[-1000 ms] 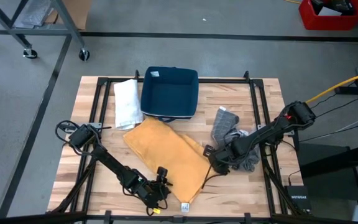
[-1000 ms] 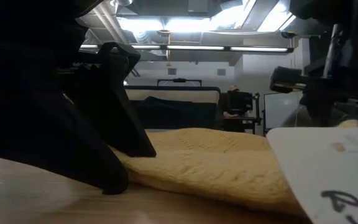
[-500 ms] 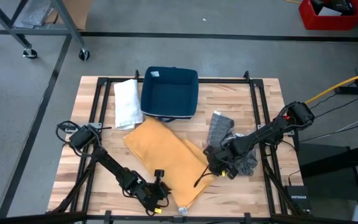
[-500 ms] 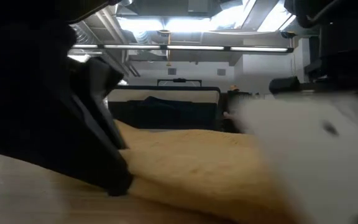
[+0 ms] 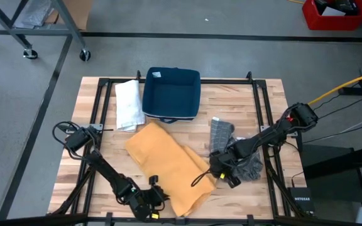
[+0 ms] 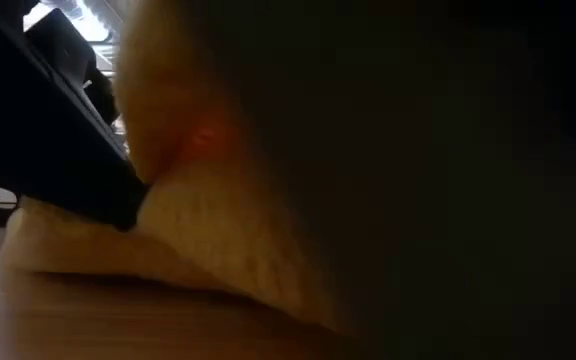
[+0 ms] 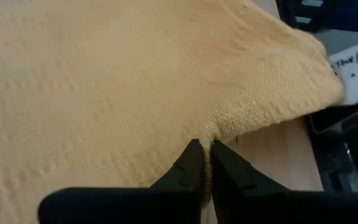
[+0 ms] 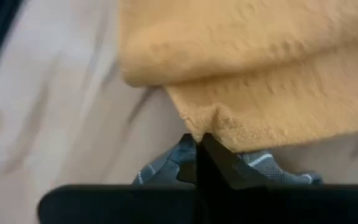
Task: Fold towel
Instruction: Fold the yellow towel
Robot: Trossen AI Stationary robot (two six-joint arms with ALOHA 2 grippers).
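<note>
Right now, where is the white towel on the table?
In the high view, the white towel lies at the table's far left, beside the blue bin and just above the yellow towel.

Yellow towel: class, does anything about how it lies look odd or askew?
The yellow towel lies diagonally across the table, and its right edge is bunched where the right gripper pinches it. A grey cloth lies crumpled beside it.

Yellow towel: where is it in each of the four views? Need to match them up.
High view: yellow towel lies at table centre, running toward the near edge.
Low view: fills most of the picture, right against the lens.
Left wrist view: covers most of the picture; the left gripper is shut on its edge.
Right wrist view: across the far part; the right gripper is shut on its edge.
Shared landmark: the towel's pinched edges.
</note>
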